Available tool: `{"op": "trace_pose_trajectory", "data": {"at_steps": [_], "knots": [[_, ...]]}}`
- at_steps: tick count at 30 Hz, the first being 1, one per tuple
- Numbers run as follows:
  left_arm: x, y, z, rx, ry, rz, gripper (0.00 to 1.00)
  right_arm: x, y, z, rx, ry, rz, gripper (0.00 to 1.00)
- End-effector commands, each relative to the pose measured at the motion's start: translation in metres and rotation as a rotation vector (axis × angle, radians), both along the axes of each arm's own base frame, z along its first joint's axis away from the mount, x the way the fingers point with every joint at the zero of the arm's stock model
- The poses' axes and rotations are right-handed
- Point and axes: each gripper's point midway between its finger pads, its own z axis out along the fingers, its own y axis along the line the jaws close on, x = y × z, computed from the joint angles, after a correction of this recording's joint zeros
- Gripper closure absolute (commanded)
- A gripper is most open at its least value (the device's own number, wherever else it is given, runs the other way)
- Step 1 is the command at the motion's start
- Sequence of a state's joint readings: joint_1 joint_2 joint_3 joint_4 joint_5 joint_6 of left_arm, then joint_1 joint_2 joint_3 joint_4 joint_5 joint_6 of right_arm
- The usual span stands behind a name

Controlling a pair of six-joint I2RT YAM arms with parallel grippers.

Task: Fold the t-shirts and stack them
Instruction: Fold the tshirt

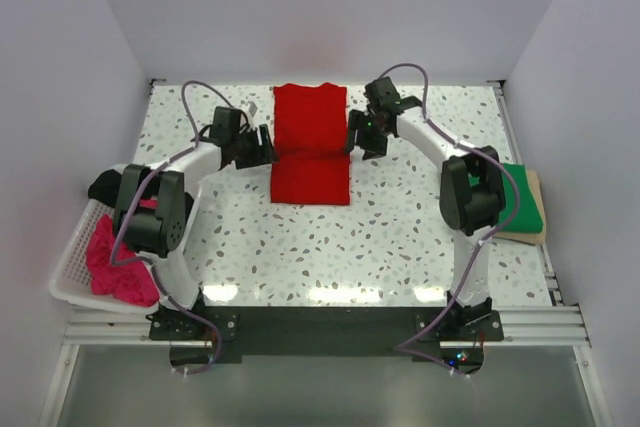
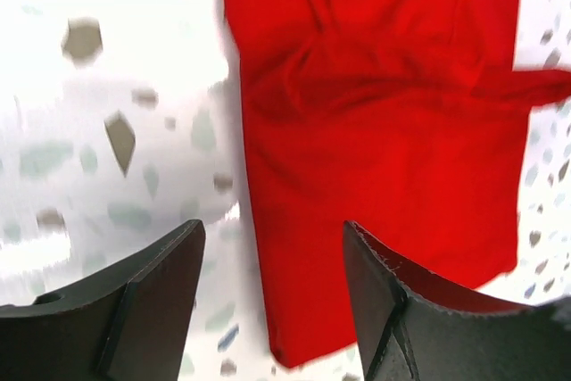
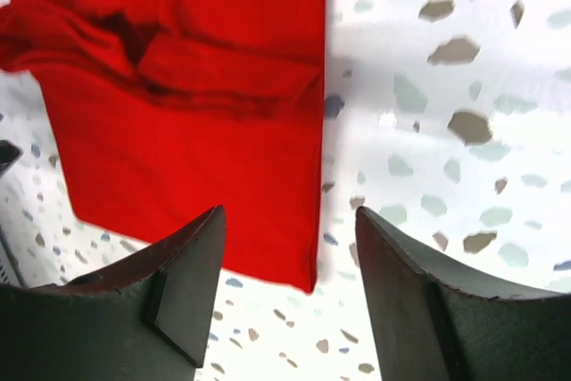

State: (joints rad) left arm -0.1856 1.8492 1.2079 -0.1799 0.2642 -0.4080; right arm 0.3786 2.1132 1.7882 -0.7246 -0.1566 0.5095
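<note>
A bright red t-shirt point(image 1: 311, 127) lies flat at the back middle of the table, its near part folded over itself. My left gripper point(image 1: 264, 145) hovers at the shirt's left edge, and my right gripper point(image 1: 356, 137) at its right edge. In the left wrist view the gripper point(image 2: 272, 247) is open above the red shirt's point(image 2: 384, 131) edge and corner. The right wrist view shows the same: that gripper point(image 3: 287, 229) is open over the shirt's point(image 3: 187, 113) other edge. Neither holds cloth. A folded green t-shirt point(image 1: 525, 202) lies at the far right. Magenta point(image 1: 120, 269) and black point(image 1: 104, 185) t-shirts are at the left.
A white slotted basket point(image 1: 70, 252) hangs over the table's left edge, holding the magenta shirt; the black one lies at its far end. The green shirt rests on a tan board point(image 1: 530, 235) by the right edge. White walls close in the back and sides.
</note>
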Motion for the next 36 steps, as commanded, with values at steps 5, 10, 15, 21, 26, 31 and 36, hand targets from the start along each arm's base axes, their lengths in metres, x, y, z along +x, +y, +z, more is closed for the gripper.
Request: {"op": "trace_pose_trajectory", "data": {"at_steps": [5,10,15,21,26,31,36], "knots": [[-0.051,0.002,-0.006,-0.039,0.042,-0.032,0.34,-0.057,0.016,-0.002,0.098,0.053,0.083,0.42],[-0.076,0.005,-0.014,-0.043,0.070,-0.024,0.34,-0.089,0.027,-0.025,0.134,0.128,0.107,0.50],[-0.087,0.005,-0.015,-0.043,0.076,-0.025,0.34,-0.104,0.029,-0.041,0.124,0.165,0.119,0.52],[-0.096,0.002,-0.020,-0.042,0.087,-0.038,0.34,-0.107,0.024,-0.058,0.097,0.184,0.114,0.56],[-0.100,-0.004,-0.029,-0.041,0.115,-0.061,0.35,-0.106,0.022,-0.067,0.073,0.194,0.114,0.66],[-0.103,-0.008,-0.034,-0.039,0.130,-0.074,0.40,-0.106,0.020,-0.067,0.067,0.191,0.107,0.73],[-0.104,-0.010,-0.041,-0.043,0.154,-0.084,0.46,-0.107,0.019,-0.067,0.063,0.188,0.102,0.75]]}}
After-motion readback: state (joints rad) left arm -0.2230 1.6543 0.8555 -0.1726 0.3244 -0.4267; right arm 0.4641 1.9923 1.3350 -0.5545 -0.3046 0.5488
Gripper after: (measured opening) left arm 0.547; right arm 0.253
